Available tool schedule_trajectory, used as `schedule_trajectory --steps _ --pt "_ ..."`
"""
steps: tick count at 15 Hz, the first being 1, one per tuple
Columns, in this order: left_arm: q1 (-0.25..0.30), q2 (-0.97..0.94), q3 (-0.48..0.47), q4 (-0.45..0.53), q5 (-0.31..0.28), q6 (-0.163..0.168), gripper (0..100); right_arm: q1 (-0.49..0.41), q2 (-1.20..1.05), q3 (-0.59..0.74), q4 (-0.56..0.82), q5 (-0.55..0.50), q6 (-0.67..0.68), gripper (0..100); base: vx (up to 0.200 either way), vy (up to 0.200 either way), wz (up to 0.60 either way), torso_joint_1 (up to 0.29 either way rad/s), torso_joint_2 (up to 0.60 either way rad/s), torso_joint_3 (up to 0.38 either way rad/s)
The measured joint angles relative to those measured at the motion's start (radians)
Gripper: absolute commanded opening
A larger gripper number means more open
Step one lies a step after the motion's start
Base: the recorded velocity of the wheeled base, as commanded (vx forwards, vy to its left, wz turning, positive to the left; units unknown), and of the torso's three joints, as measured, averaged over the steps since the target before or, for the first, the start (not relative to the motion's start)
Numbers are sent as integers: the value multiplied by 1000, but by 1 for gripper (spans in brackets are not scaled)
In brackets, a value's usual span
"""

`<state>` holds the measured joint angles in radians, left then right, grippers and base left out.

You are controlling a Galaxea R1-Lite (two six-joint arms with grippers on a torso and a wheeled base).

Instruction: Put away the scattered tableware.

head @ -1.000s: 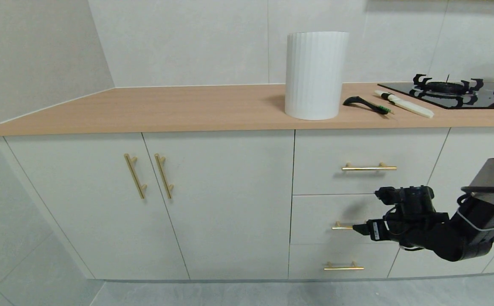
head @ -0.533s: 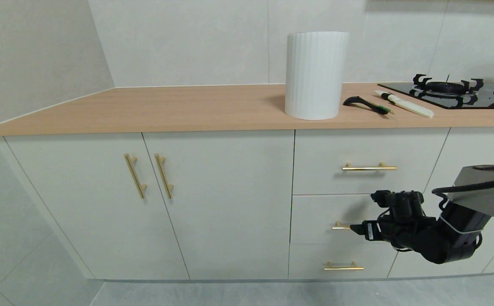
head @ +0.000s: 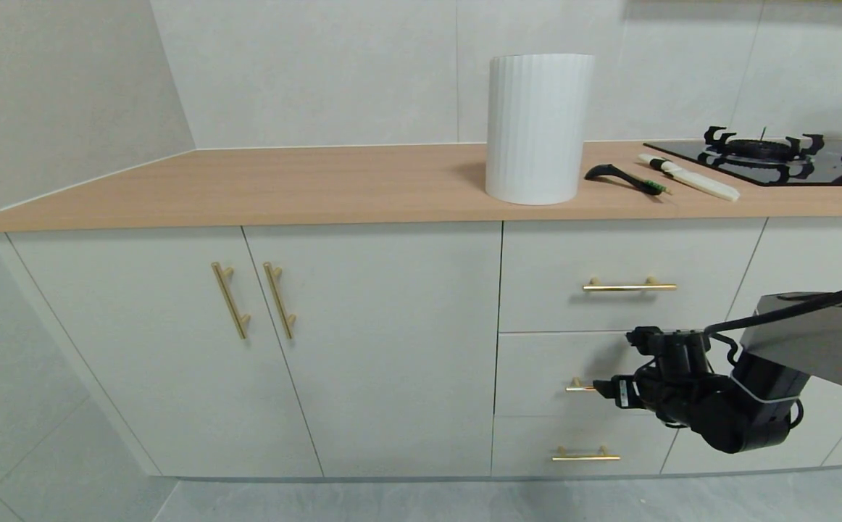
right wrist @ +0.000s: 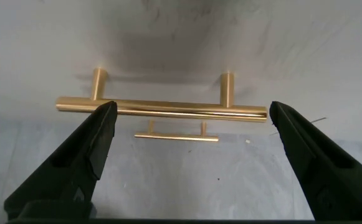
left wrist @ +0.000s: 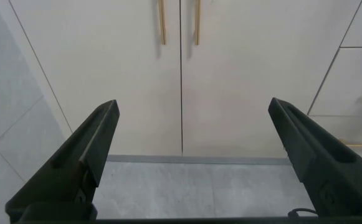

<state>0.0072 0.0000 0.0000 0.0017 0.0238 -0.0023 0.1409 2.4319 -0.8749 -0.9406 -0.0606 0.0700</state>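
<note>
— Where's the tableware?
— The black curved utensil (head: 622, 176) and white knife (head: 689, 178) lie on the wooden tabletop (head: 319, 185). My right end effector (head: 602, 387), spread apart, is at the middle drawer's brass bar handle (right wrist: 162, 109). I'd centre it, clamp, then pull straight.

Even bright light, soft shadows, sharp.

My left hand (left wrist: 192, 106) is hanging low with its two dark fingers (left wrist: 93, 143) spread wide apart, facing a pair of pale cabinet doors (left wrist: 106, 74) with two upright gold handles (left wrist: 162, 25) and the grey tiled floor (left wrist: 187, 186) at their foot.
</note>
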Motion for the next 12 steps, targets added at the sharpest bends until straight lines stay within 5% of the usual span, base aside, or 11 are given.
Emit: schedule_trajectory --steps 12 --pt "0 0 0 0 0 0 100 -1 74 -61 -5 -44 16 100 0 0 0 0 0 0"
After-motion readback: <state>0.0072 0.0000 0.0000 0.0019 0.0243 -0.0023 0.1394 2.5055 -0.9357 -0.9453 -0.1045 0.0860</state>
